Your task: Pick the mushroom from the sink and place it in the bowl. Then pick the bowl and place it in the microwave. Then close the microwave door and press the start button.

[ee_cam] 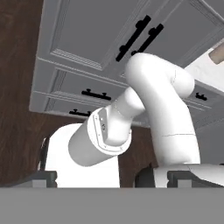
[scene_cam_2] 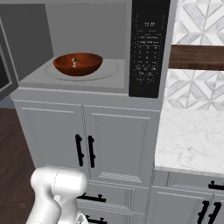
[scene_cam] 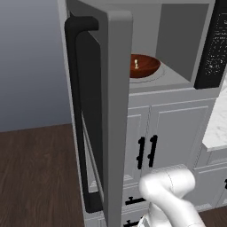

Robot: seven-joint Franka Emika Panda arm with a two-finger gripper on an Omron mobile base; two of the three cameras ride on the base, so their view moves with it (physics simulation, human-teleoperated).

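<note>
Grey cabinets (scene_cam_2: 87,140) sit under the open microwave (scene_cam_2: 83,39). Inside, the shiny round wooden bowl (scene_cam_2: 78,64) holds the mushroom (scene_cam_2: 74,62). Gripper (ee_cam: 96,178) fingers stand wide apart, holding nothing.

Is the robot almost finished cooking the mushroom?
Partly. Done: the mushroom sits in the bowl, and the bowl is inside the microwave. In hand: nothing, the tool is open and empty, held up and back from the cabinets. Left: the door is wide open and needs shutting, then the start button on the black panel needs a press.
</note>
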